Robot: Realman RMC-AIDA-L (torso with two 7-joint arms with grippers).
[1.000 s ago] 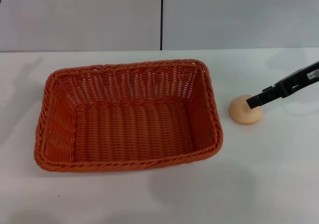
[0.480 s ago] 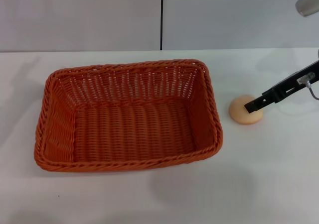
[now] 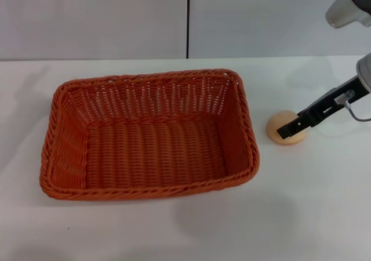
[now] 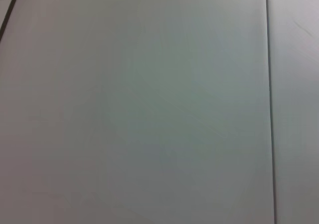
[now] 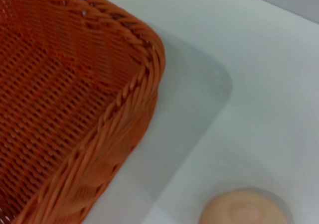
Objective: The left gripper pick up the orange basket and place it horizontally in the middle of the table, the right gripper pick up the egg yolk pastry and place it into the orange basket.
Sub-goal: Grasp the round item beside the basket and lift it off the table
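Observation:
The orange basket (image 3: 152, 75) lies lengthwise in the middle of the white table (image 3: 174, 232), open side up and with nothing in it. The egg yolk pastry (image 3: 278, 122), a small tan dome, sits on the table just right of the basket. My right gripper (image 3: 285, 130) reaches in from the right, its black tip over the pastry's near side. In the right wrist view the basket's corner (image 5: 134, 79) and the pastry (image 5: 244, 210) show with a strip of table between them. The left gripper is out of view.
Grey wall panels with a dark vertical seam (image 3: 188, 20) stand behind the table. The right arm's silver-grey body (image 3: 348, 6) hangs at the upper right. The left wrist view shows only a grey panel (image 4: 149, 109).
My right gripper has slid left and slightly down, from the pastry's right edge to over its near side. More of the right arm has come into view. Basket and pastry have not moved.

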